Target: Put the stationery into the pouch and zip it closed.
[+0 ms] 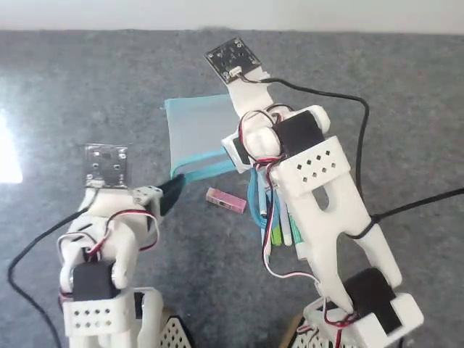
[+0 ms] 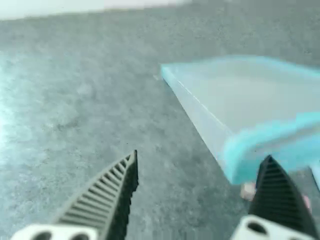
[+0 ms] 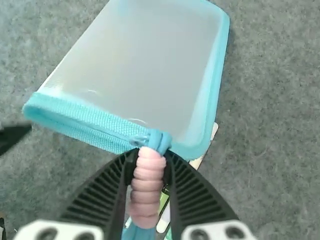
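One pouch (image 3: pixel 145 70), zipper edge (image 3: pixel 82 124) on near side

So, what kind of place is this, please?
Probably a robotics test bench rather than an office desk: the left arm and right arm stand on a grey speckled table, with a blue pouch and pens.

No lettering, label or number is legible anywhere (the pouch (image 3: pixel 145 75) looks plain).

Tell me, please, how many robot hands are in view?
2. The left hand, open, by the pouch's corner; the right hand, shut on a pink piece at its zipper.
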Motion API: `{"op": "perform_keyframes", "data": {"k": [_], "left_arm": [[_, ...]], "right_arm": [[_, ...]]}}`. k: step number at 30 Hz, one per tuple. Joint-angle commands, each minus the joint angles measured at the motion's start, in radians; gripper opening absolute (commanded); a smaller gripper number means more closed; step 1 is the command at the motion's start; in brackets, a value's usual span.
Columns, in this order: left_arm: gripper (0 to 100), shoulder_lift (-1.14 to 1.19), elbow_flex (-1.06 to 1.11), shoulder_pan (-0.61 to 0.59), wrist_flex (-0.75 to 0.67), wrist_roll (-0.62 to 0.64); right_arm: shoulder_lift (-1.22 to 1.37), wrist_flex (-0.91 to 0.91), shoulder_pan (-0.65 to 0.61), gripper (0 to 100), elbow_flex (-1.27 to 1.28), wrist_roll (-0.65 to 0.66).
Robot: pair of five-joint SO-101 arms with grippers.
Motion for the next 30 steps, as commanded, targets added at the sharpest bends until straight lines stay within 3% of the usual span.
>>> {"op": "perform_keyframes", "data": {"k": [1,8,15,22,30], "left_arm": [[36,-0.005,0.050,-0.086,-0.163,-0.009],[36,-0.003,0.101,-0.017,-0.203,-0.041],[36,-0.012,0.019,-0.012,-0.055,-0.048],[36,-0.012,0.045,0.063,-0.052,-0.086],[36,-0.003,0.128,-0.002,-0.230,-0.086]], "right_arm": [[-0.016,0.016,0.004,0.7,-0.060,-0.009],[-0.016,0.016,0.004,0.7,-0.061,-0.008],[-0.013,-0.002,0.010,0.7,-0.063,-0.006],[-0.015,-0.002,0.012,0.7,-0.063,-0.006],[-0.016,0.028,0.004,0.7,-0.063,-0.006]]}}
